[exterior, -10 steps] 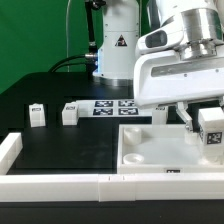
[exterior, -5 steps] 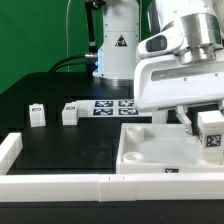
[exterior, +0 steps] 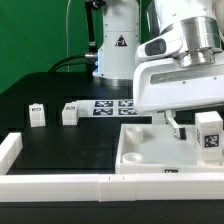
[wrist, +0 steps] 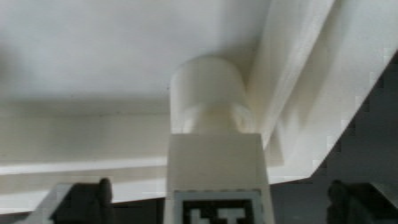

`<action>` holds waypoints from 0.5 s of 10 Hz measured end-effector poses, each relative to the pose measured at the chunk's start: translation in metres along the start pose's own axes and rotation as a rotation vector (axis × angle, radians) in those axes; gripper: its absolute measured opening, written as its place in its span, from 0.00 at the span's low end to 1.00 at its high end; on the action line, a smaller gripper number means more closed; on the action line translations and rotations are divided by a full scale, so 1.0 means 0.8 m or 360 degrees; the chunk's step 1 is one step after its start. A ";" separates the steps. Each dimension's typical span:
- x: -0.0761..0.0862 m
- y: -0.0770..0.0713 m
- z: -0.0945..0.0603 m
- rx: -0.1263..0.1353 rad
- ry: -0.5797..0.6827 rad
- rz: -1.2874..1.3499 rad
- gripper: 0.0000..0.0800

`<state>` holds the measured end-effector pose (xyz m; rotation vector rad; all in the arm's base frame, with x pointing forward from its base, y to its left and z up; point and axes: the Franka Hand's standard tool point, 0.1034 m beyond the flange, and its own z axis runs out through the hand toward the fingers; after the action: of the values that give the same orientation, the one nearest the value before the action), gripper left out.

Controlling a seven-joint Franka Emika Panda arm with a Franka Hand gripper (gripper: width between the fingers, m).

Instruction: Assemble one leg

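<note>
A white leg [exterior: 209, 133] with a black-and-white tag stands upright at the near right corner of the large white panel [exterior: 148, 150]. My gripper [exterior: 208, 122] is over it, open, and one dark finger [exterior: 178, 127] stands clear of the leg's side. The other finger is out of frame. In the wrist view the leg [wrist: 214, 110] runs between the two fingers [wrist: 82, 200] of my gripper [wrist: 217, 202] with a gap on each side, its rounded end against the panel [wrist: 89, 110]. Two more legs [exterior: 37, 114] [exterior: 70, 113] stand on the black table at the exterior view's left.
The marker board [exterior: 108, 106] lies behind the panel. Long white rim bars run along the front [exterior: 60, 186] and the exterior view's left [exterior: 8, 150]. The arm's base [exterior: 116, 45] stands at the back.
The visible finger has moved away from the leg toward the exterior view's left, so the jaws have opened. The leg has stayed in place on the panel.
</note>
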<state>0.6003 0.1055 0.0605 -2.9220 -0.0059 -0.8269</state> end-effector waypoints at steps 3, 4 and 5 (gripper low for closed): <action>0.000 0.000 0.000 0.0000 -0.0001 0.0000 0.81; 0.000 0.000 0.000 0.0000 -0.0001 0.0000 0.81; 0.004 -0.001 -0.005 0.0003 -0.0015 0.0003 0.81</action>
<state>0.6011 0.1058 0.0653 -2.9236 -0.0044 -0.8120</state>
